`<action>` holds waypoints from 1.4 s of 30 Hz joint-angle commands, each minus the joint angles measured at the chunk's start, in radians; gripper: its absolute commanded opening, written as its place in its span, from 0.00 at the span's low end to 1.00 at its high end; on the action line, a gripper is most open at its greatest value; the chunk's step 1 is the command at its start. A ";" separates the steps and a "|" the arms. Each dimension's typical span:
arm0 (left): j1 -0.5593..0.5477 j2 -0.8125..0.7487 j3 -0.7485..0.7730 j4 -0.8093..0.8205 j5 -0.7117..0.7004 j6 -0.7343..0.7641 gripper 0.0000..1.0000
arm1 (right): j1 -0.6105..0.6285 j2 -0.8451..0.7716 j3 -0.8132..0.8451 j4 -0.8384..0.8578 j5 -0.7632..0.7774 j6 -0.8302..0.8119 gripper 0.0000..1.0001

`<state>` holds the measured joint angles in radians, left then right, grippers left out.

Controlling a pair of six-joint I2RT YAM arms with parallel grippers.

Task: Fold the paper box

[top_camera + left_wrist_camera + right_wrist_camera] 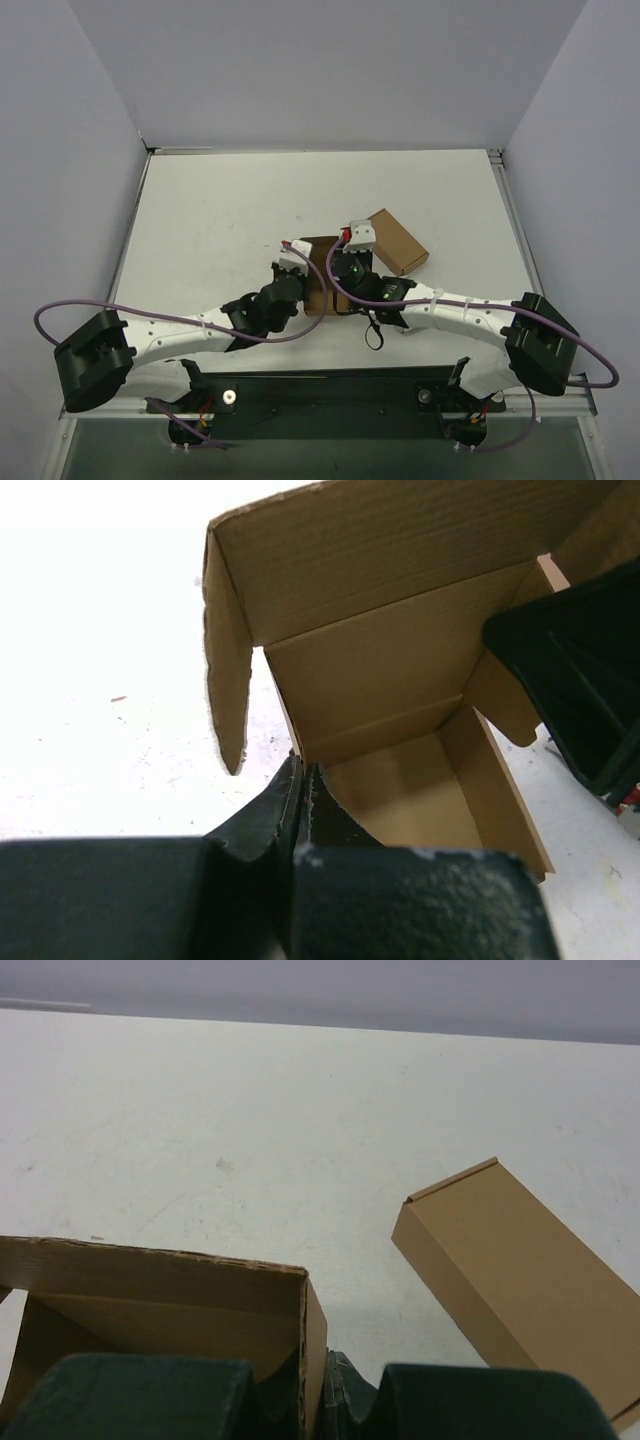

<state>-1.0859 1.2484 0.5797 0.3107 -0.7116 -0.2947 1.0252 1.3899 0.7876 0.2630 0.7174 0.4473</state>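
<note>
The paper box [322, 248] is a small brown carton standing open-topped in the middle of the table, between both arms. In the left wrist view the paper box [380, 670] shows its inside, a raised back panel and a side flap hanging at the left. My left gripper [302, 772] is shut on the box's near left wall, and from above the left gripper [306, 268] sits at the box's left side. My right gripper [318, 1380] is shut on the right wall of the paper box [150, 1280], with the cardboard edge between its fingers. From above the right gripper [340, 258] sits at the box's right side.
A longer oblong brown carton [398, 241] lies closed just right of the box, and the same oblong carton [530, 1280] fills the right of the right wrist view. The white table [250, 200] is walled at the back and both sides.
</note>
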 commanded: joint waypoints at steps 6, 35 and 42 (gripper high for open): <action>-0.034 0.003 -0.101 0.251 0.064 0.014 0.00 | 0.029 0.003 -0.131 0.390 -0.016 0.004 0.00; -0.269 0.068 -0.267 0.386 -0.242 -0.073 0.00 | 0.303 -0.020 -0.157 0.041 0.427 0.364 0.27; -0.307 0.092 -0.251 0.329 -0.316 -0.098 0.00 | 0.389 -0.100 -0.151 -0.183 0.484 0.503 0.55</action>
<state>-1.3739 1.3083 0.3313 0.7208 -1.0065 -0.3492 1.3579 1.3609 0.5987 0.2462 1.1179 0.8162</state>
